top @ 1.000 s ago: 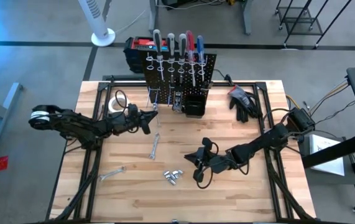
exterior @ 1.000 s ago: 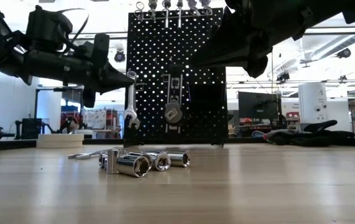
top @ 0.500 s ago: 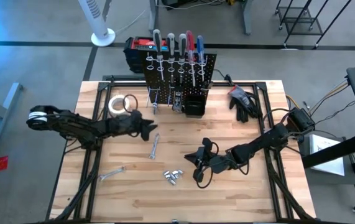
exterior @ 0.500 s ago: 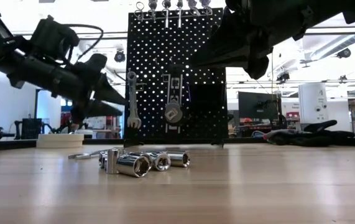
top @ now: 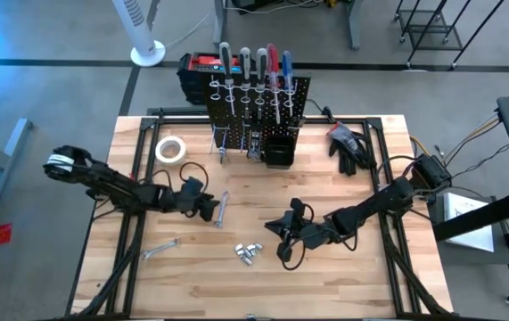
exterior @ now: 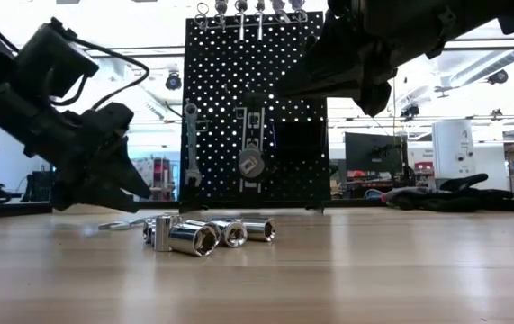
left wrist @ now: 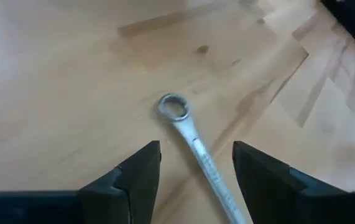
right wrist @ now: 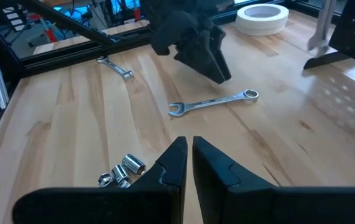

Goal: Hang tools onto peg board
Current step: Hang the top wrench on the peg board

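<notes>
From above you see two flat silver wrenches on the worktop, one [top: 222,208] mid-worktop by the left gripper [top: 209,210], one [top: 160,248] toward the left edge, before the perforated peg board [top: 258,107] at the far edge. Your left wrist view shows its jaws part open over the wrench's shaft. Your right wrist view shows the right gripper [right wrist: 186,155] pinched shut, empty.

The left pincer [left wrist: 196,171] is showing its two dark fingers [left wrist: 137,177] standing apart at the near edge, with open space between them. A silver wrench [left wrist: 197,148] is lying flat on the pale wooden worktop [left wrist: 65,81], its ring end farther off and its shaft running back between the fingers, nearer to one of them and touching neither. A dark shape is sitting at the far corner, too blurred to identify
</notes>
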Controlling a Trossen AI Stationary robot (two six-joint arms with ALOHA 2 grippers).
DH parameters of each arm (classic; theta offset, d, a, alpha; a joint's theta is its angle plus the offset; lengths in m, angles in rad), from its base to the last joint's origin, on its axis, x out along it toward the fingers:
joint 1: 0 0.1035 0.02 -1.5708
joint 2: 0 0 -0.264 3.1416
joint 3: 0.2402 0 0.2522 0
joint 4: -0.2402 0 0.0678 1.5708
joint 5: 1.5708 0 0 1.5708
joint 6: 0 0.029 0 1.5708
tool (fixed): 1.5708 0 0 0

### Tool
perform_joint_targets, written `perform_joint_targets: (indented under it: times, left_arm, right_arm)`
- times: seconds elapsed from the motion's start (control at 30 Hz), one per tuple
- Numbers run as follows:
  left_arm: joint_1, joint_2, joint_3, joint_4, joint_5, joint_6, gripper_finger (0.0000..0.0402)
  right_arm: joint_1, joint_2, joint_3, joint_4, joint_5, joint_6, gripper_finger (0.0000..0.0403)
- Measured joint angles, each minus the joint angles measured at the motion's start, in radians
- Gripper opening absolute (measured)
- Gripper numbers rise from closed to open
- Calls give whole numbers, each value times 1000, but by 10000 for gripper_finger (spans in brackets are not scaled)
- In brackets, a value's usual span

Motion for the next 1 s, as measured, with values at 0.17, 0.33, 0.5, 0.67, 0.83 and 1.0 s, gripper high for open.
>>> perform_joint_targets:
  times: [0.17, 0.33, 0.5, 0.67, 0.83, 1.0]
  left_arm:
    - [-11, 103, 72, -11, -29, 21, 189]
    - [-7, 230, 135, -45, -57, -20, 189]
    - [-6, 304, 182, -49, -63, -37, 184]
    - [-8, 329, 226, -151, -55, -41, 135]
    - [-8, 330, 228, -209, -63, -56, 42]
    - [-11, 330, 218, -195, -63, -45, 17]
  right_arm:
    - [7, 0, 0, 1, 0, 8, 18]
    - [28, 0, 0, 1, 0, 9, 18]
    - [41, 1, 0, 1, 0, 8, 18]
    - [41, 1, 0, 2, 0, 8, 18]
    - [47, 1, 0, 2, 0, 8, 18]
    - [55, 1, 0, 1, 0, 7, 18]
